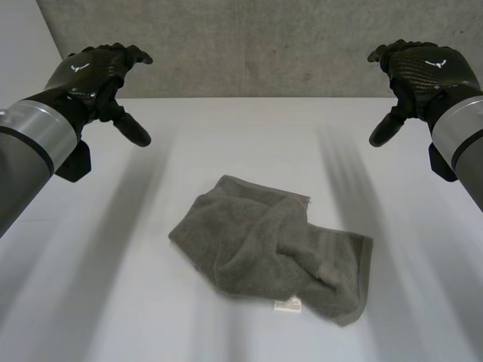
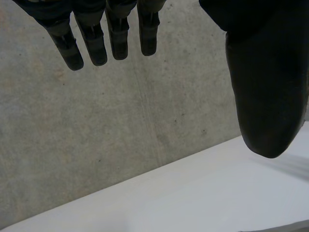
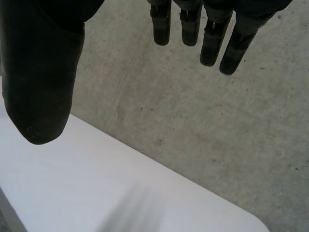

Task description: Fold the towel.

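The towel [image 1: 272, 245] is lying rumpled near the middle of the worktop [image 1: 226, 136]. It is bunching into loose ridges, with one end trailing toward the right and a small white label [image 1: 287, 305] showing at its near edge. No clean fold is showing: edges are not lining up and corners are not meeting, so I am judging the task as barely begun, if at all. The left robot hand [image 1: 98, 72] is hovering high over the far left of the worktop, fingers straight and thumb apart, holding nothing. The right robot hand [image 1: 423, 68] is mirroring it at the far right, likewise spread and empty. Both are hanging well apart from the towel. Flattening it and then folding it are both remaining to be done.
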Action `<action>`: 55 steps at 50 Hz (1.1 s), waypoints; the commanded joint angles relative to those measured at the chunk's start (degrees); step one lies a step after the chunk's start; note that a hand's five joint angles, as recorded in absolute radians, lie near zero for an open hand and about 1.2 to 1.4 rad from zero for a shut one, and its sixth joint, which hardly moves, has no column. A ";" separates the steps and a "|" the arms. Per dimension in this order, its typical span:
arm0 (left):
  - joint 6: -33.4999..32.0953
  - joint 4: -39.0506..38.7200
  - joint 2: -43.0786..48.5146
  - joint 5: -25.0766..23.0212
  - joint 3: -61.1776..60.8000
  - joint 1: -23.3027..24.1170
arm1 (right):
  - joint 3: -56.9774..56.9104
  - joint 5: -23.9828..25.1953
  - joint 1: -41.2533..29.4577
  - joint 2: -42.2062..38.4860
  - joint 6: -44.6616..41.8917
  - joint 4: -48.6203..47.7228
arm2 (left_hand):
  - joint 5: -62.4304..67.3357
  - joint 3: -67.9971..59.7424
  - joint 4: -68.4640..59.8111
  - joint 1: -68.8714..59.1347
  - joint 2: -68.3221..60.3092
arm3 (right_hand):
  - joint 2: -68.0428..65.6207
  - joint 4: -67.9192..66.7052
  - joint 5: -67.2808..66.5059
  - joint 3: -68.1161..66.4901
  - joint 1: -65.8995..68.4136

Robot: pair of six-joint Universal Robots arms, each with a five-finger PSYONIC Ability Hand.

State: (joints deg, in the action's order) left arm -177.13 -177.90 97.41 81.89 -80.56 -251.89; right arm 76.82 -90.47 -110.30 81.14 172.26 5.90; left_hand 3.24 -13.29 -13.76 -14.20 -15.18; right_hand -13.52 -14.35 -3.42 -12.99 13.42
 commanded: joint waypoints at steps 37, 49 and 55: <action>-10.33 -2.63 28.18 -23.35 7.00 1.67 | 22.49 19.28 5.01 -10.72 0.53 -1.40 | -0.84 3.29 3.76 1.80 2.77 | 3.52 4.35 3.42 2.99 -3.42; -25.96 4.31 33.46 -23.27 4.36 2.98 | 22.05 19.02 1.32 -15.57 0.71 -5.46 | 5.51 3.29 3.76 -4.54 -3.57 | -19.34 4.35 -19.44 2.99 19.45; -29.59 7.57 32.06 -22.30 4.71 3.07 | 21.18 20.07 1.14 -13.38 0.01 -6.43 | 66.70 3.29 3.76 -65.74 -64.77 | -66.48 4.35 -66.58 2.99 66.58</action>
State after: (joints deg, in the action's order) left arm -203.36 -173.07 130.78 58.74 -75.98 -248.96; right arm 98.77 -71.34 -108.86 65.64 172.94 -0.11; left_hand 34.04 -13.29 -13.76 -44.51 -45.55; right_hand -48.69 -14.35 -37.25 -12.99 46.37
